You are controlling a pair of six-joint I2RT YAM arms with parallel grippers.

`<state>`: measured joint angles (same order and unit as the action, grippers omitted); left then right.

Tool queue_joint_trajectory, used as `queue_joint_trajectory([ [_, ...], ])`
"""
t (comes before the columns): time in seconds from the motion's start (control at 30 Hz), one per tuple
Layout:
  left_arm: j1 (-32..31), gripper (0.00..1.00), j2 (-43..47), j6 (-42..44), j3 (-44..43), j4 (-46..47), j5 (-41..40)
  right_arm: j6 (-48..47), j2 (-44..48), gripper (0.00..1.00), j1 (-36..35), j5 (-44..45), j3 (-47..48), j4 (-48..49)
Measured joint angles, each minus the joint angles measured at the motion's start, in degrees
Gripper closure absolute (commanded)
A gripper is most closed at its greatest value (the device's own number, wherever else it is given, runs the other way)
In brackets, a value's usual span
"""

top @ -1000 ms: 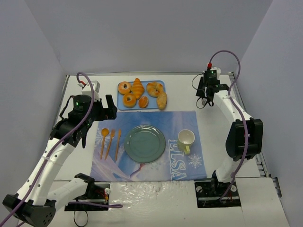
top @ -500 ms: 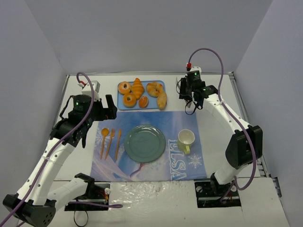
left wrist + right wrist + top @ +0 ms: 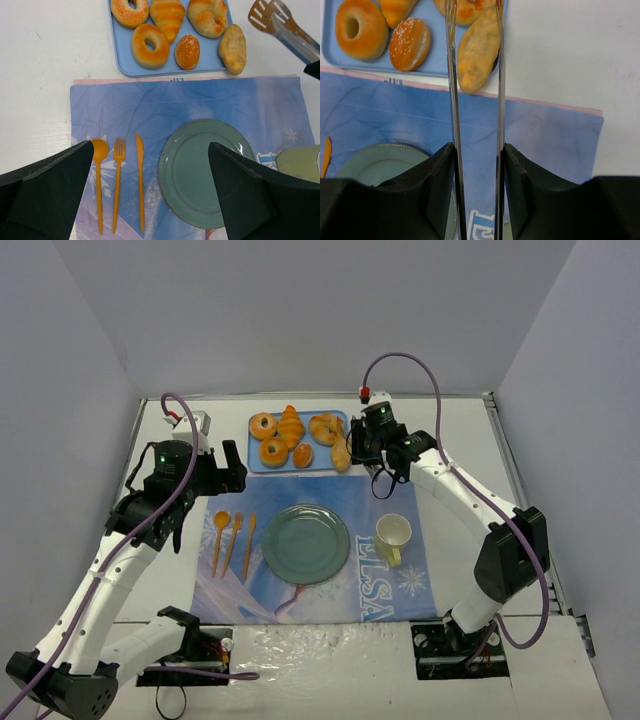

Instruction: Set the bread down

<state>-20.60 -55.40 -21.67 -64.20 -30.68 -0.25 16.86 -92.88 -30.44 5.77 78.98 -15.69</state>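
Observation:
The bread (image 3: 342, 452) is a bumpy oval golden-brown roll lying at the right end of the blue tray (image 3: 255, 462), also seen in the left wrist view (image 3: 232, 48). My right gripper (image 3: 368, 445) is shut on metal tongs (image 3: 267, 15), whose two blades (image 3: 451, 75) stand apart. In the right wrist view the bread (image 3: 477, 50) shows between the blades; from the left wrist view the tong tips hang just right of the bread, not touching it. My left gripper (image 3: 232, 468) stands open and empty, high over the mat's left side.
A green plate (image 3: 272, 543) sits mid-mat, with an orange spoon (image 3: 220, 530), fork and knife to its left and a yellow cup (image 3: 393, 537) to its right. On the tray also lie a croissant (image 3: 291, 425), ring pastries and a small round bun (image 3: 303, 454).
My right arm has swung left from the table's far right to the tray's right end, carrying the tongs over the bread. The left arm has not moved.

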Motion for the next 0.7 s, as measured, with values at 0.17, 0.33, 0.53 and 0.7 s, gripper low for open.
queue_joint_trajectory([
  [0.17, 0.07, 0.03, 0.00, 0.00, 0.00, -0.02, 0.02, 0.49, 0.02, 0.62, -2.34, 0.66, -1.93, -0.23],
  [0.33, 0.07, 0.03, 0.00, 0.00, 0.00, -0.02, 0.02, 1.11, 0.31, 0.58, -3.14, 1.69, -4.05, -0.16],
  [0.53, 0.07, 0.03, 0.00, 0.00, 0.00, -0.03, 0.02, 1.54, 1.10, 0.51, -3.68, 3.19, -5.51, -0.43],
  [0.7, 0.07, 0.03, 0.00, 0.00, 0.00, -0.02, 0.02, 1.77, 1.18, 0.49, -4.35, 3.95, -5.51, -0.43],
])
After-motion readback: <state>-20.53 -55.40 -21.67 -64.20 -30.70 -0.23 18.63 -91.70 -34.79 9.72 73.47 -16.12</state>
